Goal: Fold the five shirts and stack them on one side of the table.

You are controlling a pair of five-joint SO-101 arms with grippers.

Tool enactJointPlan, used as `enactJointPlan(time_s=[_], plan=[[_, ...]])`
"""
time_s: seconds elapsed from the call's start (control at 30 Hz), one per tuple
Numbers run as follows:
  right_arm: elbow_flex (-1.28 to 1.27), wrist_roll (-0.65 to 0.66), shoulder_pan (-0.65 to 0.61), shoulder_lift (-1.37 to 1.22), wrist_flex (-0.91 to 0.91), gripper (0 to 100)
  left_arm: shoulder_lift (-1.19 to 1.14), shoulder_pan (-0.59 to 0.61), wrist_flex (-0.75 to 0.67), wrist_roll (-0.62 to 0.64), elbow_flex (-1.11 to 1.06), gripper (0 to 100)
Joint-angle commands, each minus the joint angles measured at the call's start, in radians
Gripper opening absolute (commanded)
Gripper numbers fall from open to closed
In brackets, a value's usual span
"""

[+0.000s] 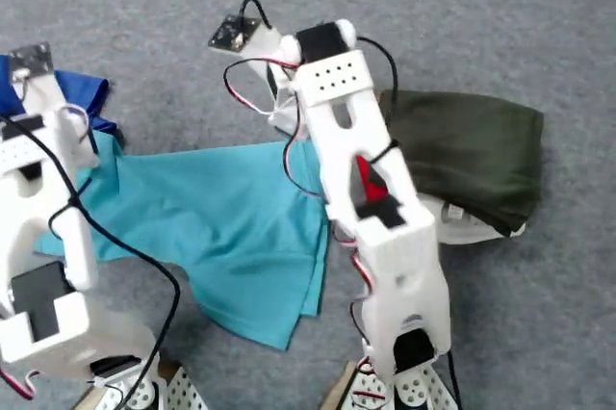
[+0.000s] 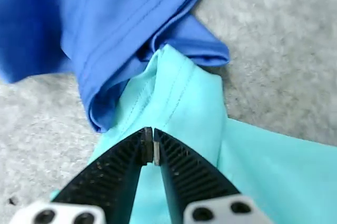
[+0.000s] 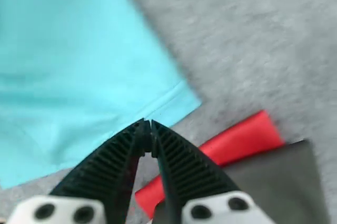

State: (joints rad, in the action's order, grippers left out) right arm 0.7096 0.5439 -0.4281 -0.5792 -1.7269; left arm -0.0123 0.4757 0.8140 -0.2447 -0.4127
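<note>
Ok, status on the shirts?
Left gripper shut over teal shirt sleeve; right gripper shut at its hem corner. Teal shirt spread out, unfolded. Blue shirt bunched against the sleeve; dark green shirt folded, apart.

A spread shirt [image 1: 231, 227] lies between a bunched shirt [image 1: 82, 92] at left and a folded shirt [image 1: 472, 155] at right.
</note>
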Motion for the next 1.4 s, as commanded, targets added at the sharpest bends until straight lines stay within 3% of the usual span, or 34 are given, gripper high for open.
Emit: enactJointPlan(time_s=[0.0,0.13,0.3,0.63,1.1,1.23,1.37], plan=[[-0.234,-0.014,-0.012,0.156,0.12,0.2,0.024,-0.005,-0.158,0.031,-0.071,2],[-0.397,-0.046,-0.016,0.131,0.279,0.2,-0.104,-0.003,-0.245,0.077,-0.054,2],[-0.423,-0.057,-0.013,0.03,0.393,0.2,-0.248,0.032,-0.078,0.086,0.158,2],[-0.012,-0.009,0.143,-0.294,0.413,0.2,-0.323,0.054,-0.029,0.098,0.247,2],[0.762,0.091,0.079,-0.506,-0.064,0.2,-0.321,0.031,-0.035,0.097,0.242,2],[0.74,0.038,0.062,-0.447,-0.064,0.2,-0.294,0.034,-0.011,0.098,0.244,2],[0.483,0.005,0.002,-0.318,-0.061,0.2,-0.133,0.063,0.061,0.101,0.229,2]])
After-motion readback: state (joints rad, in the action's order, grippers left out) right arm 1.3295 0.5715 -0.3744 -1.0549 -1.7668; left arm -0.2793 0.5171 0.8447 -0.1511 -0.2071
